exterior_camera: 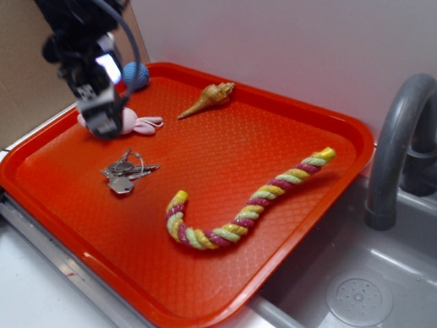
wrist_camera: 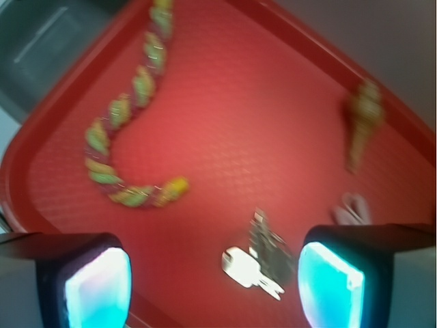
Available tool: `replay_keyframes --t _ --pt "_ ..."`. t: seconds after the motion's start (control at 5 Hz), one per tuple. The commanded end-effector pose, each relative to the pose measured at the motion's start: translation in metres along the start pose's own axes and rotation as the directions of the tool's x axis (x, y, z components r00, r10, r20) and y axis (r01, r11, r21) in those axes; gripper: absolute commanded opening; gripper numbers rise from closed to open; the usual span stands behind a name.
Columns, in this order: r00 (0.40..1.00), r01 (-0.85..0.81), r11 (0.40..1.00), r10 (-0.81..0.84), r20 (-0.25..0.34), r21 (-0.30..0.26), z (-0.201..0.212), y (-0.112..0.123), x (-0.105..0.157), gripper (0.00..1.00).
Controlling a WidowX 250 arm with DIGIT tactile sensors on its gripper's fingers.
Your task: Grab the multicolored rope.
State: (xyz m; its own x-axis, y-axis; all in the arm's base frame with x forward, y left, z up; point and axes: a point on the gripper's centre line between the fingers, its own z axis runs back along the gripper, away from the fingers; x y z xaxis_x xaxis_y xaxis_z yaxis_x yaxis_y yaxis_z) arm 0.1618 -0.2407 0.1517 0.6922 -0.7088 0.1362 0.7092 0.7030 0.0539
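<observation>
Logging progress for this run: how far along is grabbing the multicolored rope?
Nothing looks done: the multicolored rope lies untouched on the red tray. In hand: the tool hovers open and empty near the pink toy, across the keys from the rope. Left: reaching the rope, closing on it.

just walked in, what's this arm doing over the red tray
The end effector hangs open and empty over the tray's far left corner, above the keys and a pink toy. The multicolored rope it should grab lies untouched toward the tray's front right, near the sink.
</observation>
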Motion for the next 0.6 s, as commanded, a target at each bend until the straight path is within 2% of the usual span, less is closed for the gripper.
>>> replay_keyframes --t 0.0,0.2,0.4 --pt "0.988 0.151 0.988 -0.15 -0.043 0.036 -0.029 -0.051 0.024 1.0" --pt "0.98 0.179 0.983 -0.175 -0.099 0.031 -0.054 -0.059 0.029 1.0" --pt "0.967 0.216 0.976 -0.214 -0.135 0.0 -0.076 -0.07 0.031 1.0"
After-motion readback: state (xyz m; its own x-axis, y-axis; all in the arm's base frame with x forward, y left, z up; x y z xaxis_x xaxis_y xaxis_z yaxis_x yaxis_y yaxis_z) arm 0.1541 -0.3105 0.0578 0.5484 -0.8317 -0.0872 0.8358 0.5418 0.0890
